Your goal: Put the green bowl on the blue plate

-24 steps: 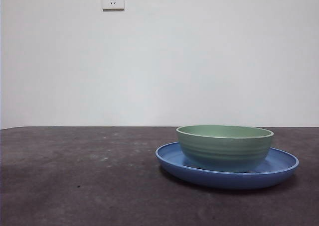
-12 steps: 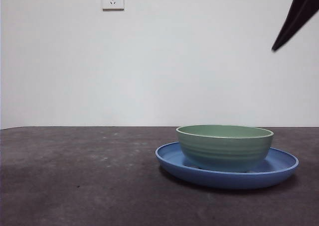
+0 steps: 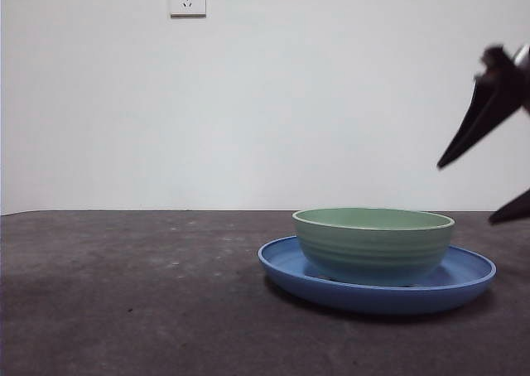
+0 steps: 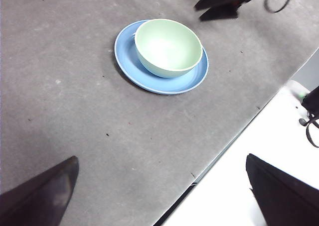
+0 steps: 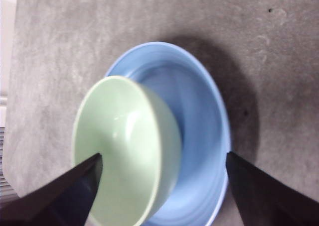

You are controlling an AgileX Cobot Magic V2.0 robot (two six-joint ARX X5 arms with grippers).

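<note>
Already the bowl (image 3: pixel 373 245) sits upright on the plate (image 3: pixel 472 281), off-center toward one rim, on the table (image 3: pixel 132 293). Right gripper (image 3: pixel 495 173) hangs near the plate's edge, jaws spread, touching nothing. Left gripper (image 4: pixel 159 191) is high and well apart, jaws wide, empty.

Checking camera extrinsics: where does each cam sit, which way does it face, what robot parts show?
Front: table height, level across at green bowl on blue plate; right gripper enters from the side.
Left wrist: high, looking down; left gripper open.
Right wrist: close above the bowl, jaws open.
All share bowl and plate.
</note>
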